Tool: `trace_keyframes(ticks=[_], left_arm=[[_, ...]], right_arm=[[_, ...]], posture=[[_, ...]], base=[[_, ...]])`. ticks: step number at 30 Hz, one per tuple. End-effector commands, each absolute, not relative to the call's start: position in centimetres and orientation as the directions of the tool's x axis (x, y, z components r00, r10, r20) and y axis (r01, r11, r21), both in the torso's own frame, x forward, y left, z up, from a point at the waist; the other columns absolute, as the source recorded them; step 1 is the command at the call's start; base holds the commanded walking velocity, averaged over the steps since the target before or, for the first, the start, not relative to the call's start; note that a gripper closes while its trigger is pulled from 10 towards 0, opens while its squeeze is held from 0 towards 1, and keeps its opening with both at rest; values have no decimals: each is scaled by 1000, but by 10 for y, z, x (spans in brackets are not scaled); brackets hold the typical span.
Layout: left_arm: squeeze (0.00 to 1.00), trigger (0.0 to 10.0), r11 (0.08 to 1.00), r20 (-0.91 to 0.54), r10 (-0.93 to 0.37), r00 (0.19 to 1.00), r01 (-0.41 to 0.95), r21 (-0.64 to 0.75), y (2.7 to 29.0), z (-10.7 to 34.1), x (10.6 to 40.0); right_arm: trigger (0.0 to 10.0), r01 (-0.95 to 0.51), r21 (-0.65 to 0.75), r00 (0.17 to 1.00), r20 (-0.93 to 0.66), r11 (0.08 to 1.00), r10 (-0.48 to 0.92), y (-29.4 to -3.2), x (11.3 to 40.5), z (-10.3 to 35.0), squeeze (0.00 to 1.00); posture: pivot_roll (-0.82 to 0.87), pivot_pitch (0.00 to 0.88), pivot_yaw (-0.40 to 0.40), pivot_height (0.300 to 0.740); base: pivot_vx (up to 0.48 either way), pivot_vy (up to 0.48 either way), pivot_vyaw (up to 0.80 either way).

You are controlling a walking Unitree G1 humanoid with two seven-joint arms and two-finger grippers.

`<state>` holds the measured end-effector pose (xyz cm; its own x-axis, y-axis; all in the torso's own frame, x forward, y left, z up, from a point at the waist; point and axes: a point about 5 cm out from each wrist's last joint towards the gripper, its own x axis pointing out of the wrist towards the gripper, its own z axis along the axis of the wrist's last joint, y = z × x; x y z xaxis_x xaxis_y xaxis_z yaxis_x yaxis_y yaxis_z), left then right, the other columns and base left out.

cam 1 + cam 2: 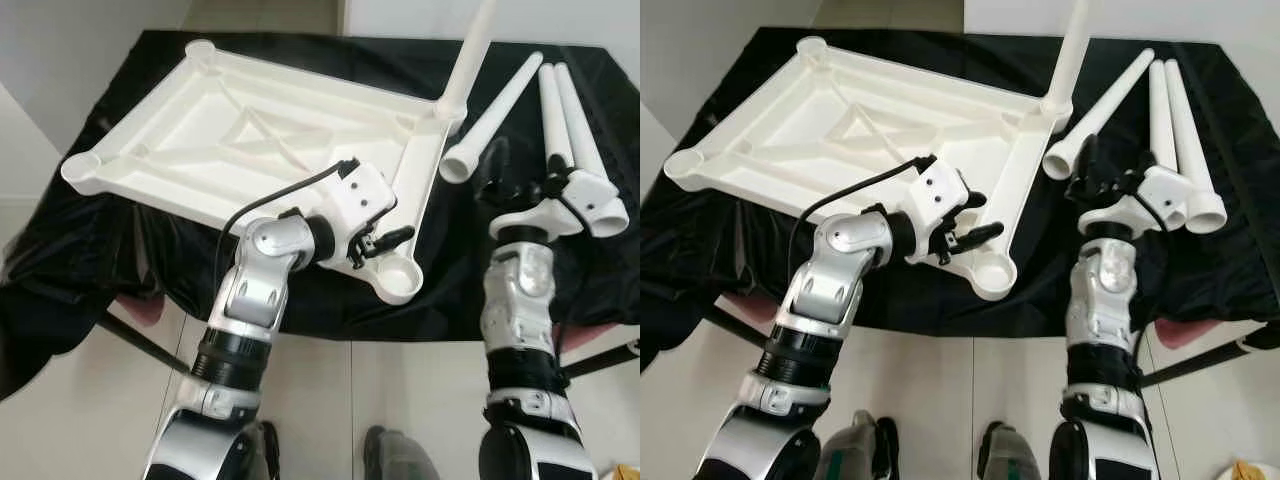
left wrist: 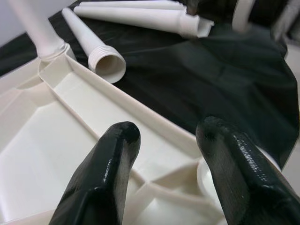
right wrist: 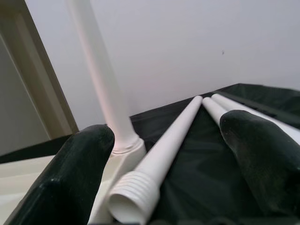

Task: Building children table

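Silver arms reach up from six o'clock. Left tool (image 1: 385, 243), fingers apart, hovers over the near right corner socket of the upturned white tabletop (image 1: 240, 140), which lies on the black-draped surface (image 1: 90, 250). One leg (image 1: 470, 60) stands screwed in at the tabletop's one-o'clock corner. Right tool (image 1: 1105, 180), fingers apart and holding nothing, sits beside three loose legs (image 1: 1165, 120) at two o'clock.

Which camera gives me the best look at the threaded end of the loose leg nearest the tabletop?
The left wrist view: the loose leg's threaded end faces the camera, ridges and hollow mouth clear. The right wrist view shows the threads too, but the mouth is cut off at the frame edge. Both eye views show the whole leg, threads too small to read.
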<state>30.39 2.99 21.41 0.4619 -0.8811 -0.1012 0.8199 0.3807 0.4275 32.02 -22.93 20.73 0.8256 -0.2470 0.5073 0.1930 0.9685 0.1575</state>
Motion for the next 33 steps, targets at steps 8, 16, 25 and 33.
trace_keyframes(ticks=[8, 16, 25, 33], left_arm=[[0, 10000, 193, -219, -919, 327, 859, 474, 38, 194, 287], [0, 10000, 125, -395, -848, 353, 858, 499, 46, 159, 291], [0, 10000, 127, -437, -811, 389, 846, 517, 55, 153, 299], [0, 10000, 201, -472, -725, 501, 810, 551, 59, 145, 321]], right_arm=[[10000, 234, 97, 834, 490, 967, -252, -244, 305, 206, 0], [10000, 252, 77, 836, 485, 965, -257, -247, 297, 211, 0], [10000, 264, 72, 836, 481, 962, -265, -251, 294, 213, 0], [10000, 270, 71, 833, 482, 960, -270, -251, 294, 218, 0]], posture=[[-42, 127, 62, 740], [-45, 124, 74, 740], [-43, 118, 80, 740], [-48, 114, 80, 740]], base=[[0, 0, 0], [0, 0, 0], [0, 0, 0], [0, 0, 0]])
